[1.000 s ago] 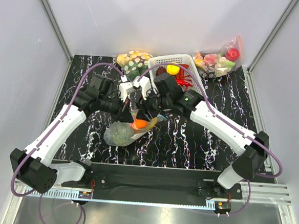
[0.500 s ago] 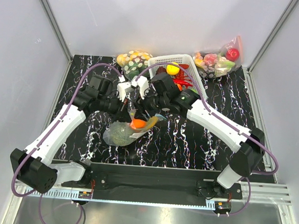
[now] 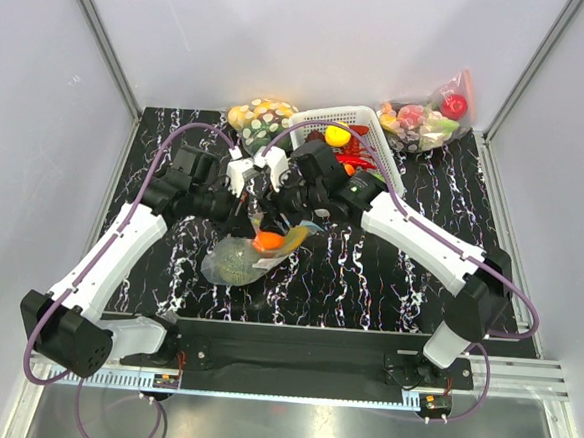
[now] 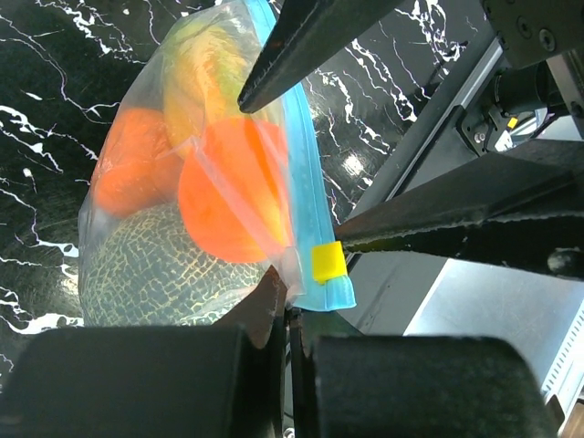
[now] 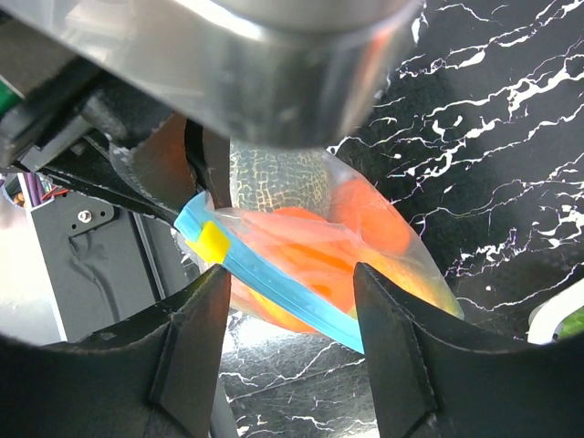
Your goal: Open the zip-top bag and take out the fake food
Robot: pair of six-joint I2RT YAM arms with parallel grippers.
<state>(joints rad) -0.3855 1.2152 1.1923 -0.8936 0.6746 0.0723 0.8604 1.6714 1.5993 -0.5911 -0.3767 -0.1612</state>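
- Left gripper (image 4: 287, 315): the fingers are pressed together on the corner of the bag (image 4: 137, 109), just below the end of its blue zip strip (image 4: 306, 173). They are clamping the plastic there.
- Bag position: it lies in the middle of the worktop (image 3: 388, 276), between the two grippers. The gripped corner is raised and the body sags towards the surface.
- Contents: the fake food (image 4: 233, 196) is all inside, comprising a netted green ball (image 4: 155, 274), orange fruits and a yellow-green piece.
- Orientation: from overhead, the long axis runs from near-left, at the green ball, to far-right, at the yellow-green piece. The zip strip lies along the upper edge, so the mouth faces up and away towards the grippers. The strip appears sealed along its visible length.
- Slider (image 4: 328, 263): this yellow tab sits at the end of the strip held by the left gripper.
- Right gripper (image 5: 290, 278): the fingers are spread wide and hold nothing. They straddle the zip strip, and contact cannot be confirmed.
- Step in hand: opening the bag. Nothing has been removed yet.
- Next move, as judged: the right fingers need to close on the slider, or on one lip of the strip. They then pull along the strip away from the left hold, which must stay firm.
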